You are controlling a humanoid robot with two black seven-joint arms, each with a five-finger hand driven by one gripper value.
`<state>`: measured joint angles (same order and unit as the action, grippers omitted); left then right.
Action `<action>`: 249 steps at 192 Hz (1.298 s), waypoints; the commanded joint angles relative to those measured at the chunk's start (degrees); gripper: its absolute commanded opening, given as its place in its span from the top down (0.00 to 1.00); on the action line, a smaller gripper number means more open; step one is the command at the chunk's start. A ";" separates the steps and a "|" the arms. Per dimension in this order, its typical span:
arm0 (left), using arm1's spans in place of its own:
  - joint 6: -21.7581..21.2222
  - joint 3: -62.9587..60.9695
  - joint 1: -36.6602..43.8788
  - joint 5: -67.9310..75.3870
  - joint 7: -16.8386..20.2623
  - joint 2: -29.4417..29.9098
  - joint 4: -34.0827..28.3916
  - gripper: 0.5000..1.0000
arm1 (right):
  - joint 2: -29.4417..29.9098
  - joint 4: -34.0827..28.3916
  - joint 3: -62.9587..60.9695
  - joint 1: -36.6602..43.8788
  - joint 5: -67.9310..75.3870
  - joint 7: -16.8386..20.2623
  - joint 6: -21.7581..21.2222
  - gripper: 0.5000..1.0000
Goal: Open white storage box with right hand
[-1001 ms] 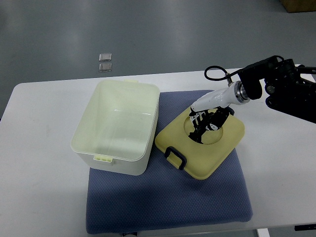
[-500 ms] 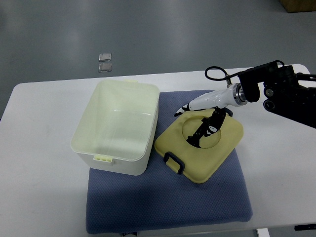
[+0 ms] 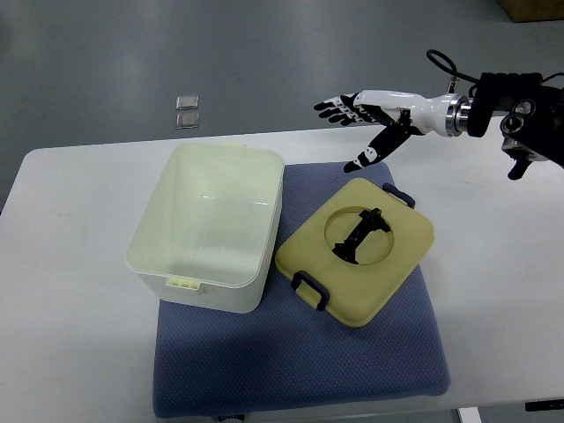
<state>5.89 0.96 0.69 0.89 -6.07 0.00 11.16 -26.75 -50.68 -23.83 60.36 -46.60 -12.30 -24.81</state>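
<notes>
The white storage box (image 3: 208, 227) stood open on the left part of a blue mat (image 3: 300, 361) that lay on the white counter (image 3: 70, 344), its inside bare and a small latch tab showing on its near wall. Its pale yellow lid (image 3: 357, 249) lay flat on the mat just to the right of the box, close against the box's right wall, turned at an angle, with a dark clip at its near left corner and another at its far right corner. A round recess in the middle of the lid held a black handle (image 3: 360, 233). The right hand (image 3: 366, 119) was raised above the far edge of the counter, well clear of the lid, its fingers spread and holding nothing, the thumb pointing down toward the mat. Its arm came in from the upper right edge. On the grey floor beyond the counter lay two small square plates (image 3: 188, 111), one just behind the other
</notes>
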 commanded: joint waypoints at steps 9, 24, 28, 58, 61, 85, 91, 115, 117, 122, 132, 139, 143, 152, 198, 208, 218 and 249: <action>0.00 0.01 0.02 0.07 0.01 0.00 0.00 0.00 | 2.84 6.91 -6.40 -4.37 18.99 0.08 2.14 0.14; 0.00 0.01 0.02 -0.01 0.01 0.00 0.00 0.00 | 5.13 10.51 -8.07 -7.09 32.53 0.43 4.24 0.14; 0.00 0.01 0.02 0.07 0.01 0.00 0.00 0.00 | 5.66 11.22 -8.07 -7.62 35.60 0.61 4.95 0.14; 0.00 0.01 0.02 -0.01 0.01 0.00 0.00 0.00 | 7.85 15.35 -8.16 -9.73 58.89 1.14 8.91 0.14; 0.09 0.01 0.02 -0.01 0.01 0.00 0.00 0.00 | 7.86 15.44 -8.25 -9.82 60.40 1.14 8.99 0.14; 0.09 0.01 0.02 0.07 0.01 0.00 0.00 0.00 | 8.47 15.62 -8.95 -11.14 75.96 0.61 8.47 0.14; 0.00 -0.08 0.02 0.07 0.01 0.00 0.00 0.00 | 9.17 15.62 -9.30 -11.49 78.25 0.34 8.38 0.14; 0.09 -0.08 0.02 0.07 0.01 0.00 0.00 0.00 | 11.20 15.62 -10.97 -12.90 79.74 0.26 6.89 0.14; 0.00 -0.08 0.02 0.07 0.01 0.00 0.00 0.00 | 11.28 15.70 -11.06 -12.98 79.74 0.26 6.62 0.14; 0.09 -0.08 0.02 0.07 0.01 0.00 0.00 0.00 | 11.46 15.70 -11.06 -13.25 79.74 0.26 5.66 0.14; 0.09 -0.08 0.02 0.07 0.01 0.00 0.09 0.00 | 11.63 15.70 -11.06 -13.60 79.65 0.26 4.16 0.14; 0.09 -0.08 0.02 0.07 0.01 0.00 0.00 0.00 | 11.63 15.70 -11.06 -13.78 79.65 0.26 3.46 0.14; 0.09 -0.08 0.02 0.07 0.01 0.00 0.00 0.00 | 11.63 15.62 -11.06 -13.86 79.65 0.26 3.11 0.14; 0.09 -0.08 0.02 0.07 0.01 0.00 0.09 0.00 | 11.63 15.62 -11.06 -14.04 79.48 0.26 2.75 0.14; 0.09 0.01 0.02 0.07 0.01 0.00 0.00 0.00 | 11.81 15.79 -10.88 -14.30 79.04 -0.89 2.67 0.14; 0.09 0.01 0.02 0.07 0.01 0.00 0.09 0.00 | 11.99 15.79 -10.88 -14.30 78.42 -0.89 2.67 0.14; 0.09 0.01 0.02 0.07 0.01 0.00 0.09 0.00 | 12.51 15.79 -10.88 -14.39 77.63 -0.89 2.67 0.14; 0.09 0.10 0.02 0.07 0.01 0.00 0.00 0.00 | 12.86 15.79 -10.88 -14.39 74.47 -0.97 2.67 0.14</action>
<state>5.98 0.97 0.71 0.97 -6.07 0.00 11.21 -14.00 -34.86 -34.72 45.97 29.73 -13.26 -22.15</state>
